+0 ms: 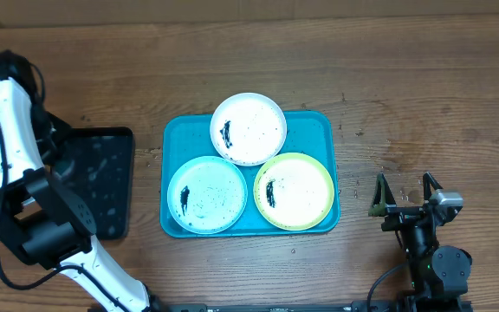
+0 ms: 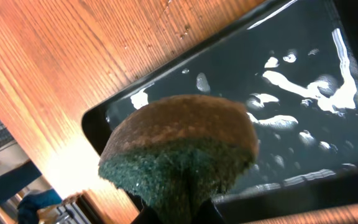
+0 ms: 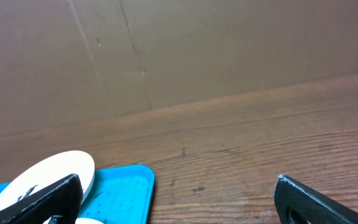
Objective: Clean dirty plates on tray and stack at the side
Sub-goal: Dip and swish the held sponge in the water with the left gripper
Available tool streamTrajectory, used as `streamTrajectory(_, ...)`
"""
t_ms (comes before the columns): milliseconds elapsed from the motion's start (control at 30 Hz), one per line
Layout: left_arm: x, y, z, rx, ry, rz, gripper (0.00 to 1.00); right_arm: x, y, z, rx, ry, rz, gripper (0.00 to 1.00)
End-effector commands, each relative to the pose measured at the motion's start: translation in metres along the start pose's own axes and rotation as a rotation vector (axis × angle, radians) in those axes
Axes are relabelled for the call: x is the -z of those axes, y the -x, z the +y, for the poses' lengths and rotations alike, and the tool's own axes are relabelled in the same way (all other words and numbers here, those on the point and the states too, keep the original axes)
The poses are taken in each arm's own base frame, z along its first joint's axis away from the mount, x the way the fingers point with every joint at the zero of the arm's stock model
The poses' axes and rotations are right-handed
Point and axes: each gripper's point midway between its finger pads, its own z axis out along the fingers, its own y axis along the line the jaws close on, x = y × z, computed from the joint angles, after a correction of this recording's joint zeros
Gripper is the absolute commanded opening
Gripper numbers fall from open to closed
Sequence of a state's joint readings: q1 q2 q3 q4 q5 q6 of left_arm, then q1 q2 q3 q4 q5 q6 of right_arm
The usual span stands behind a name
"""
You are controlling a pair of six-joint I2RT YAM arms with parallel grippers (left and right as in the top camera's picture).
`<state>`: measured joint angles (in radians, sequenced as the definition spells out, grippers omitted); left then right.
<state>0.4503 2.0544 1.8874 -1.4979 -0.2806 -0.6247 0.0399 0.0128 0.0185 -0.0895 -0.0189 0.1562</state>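
Note:
Three smeared plates sit on the turquoise tray: the white plate at the back, the light blue plate front left, the yellow-green plate front right. My left gripper is shut on a brown and green sponge above the wet black tray. In the overhead view the arm hides this gripper. My right gripper is open and empty, right of the turquoise tray. The right wrist view shows the white plate and the turquoise tray corner.
The black tray lies left of the turquoise tray, wet with droplets. Bare wooden table lies right of the turquoise tray and behind it. A brown cardboard wall stands at the table's far side.

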Motion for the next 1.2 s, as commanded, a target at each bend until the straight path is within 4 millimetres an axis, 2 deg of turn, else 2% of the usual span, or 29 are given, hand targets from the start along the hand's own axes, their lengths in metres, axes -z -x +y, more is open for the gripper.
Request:
streamTrajectory(0,-0.020,-0.008,-0.001,0.022,0.069,-0.020,0.04,0.000,-0.001,-0.002,0.008,-0.007,-0.006,1.00)
streamTrajectory(167,-0.051,-0.025,-0.020,-0.024,0.073,-0.015,0.04,0.000,-0.001,-0.002,0.008,-0.007,-0.006,1.00)
streamTrajectory(400,-0.071,-0.042,-0.047,-0.150,0.063,-0.060,0.04,0.000,-0.001,-0.002,0.008,-0.007,-0.006,1.00)
streamTrajectory(500,-0.074,-0.043,-0.052,-0.166,0.076,-0.087,0.04,0.000,-0.001,-0.002,0.008,-0.007,-0.006,1.00)
streamTrajectory(733,-0.071,-0.032,-0.043,-0.169,0.148,-0.160,0.04,0.000,-0.001,-0.002,0.008,-0.007,-0.006,1.00)
streamTrajectory(1167,-0.071,-0.029,-0.044,-0.164,0.144,-0.173,0.04,0.000,-0.001,-0.002,0.008,-0.007,-0.006,1.00)
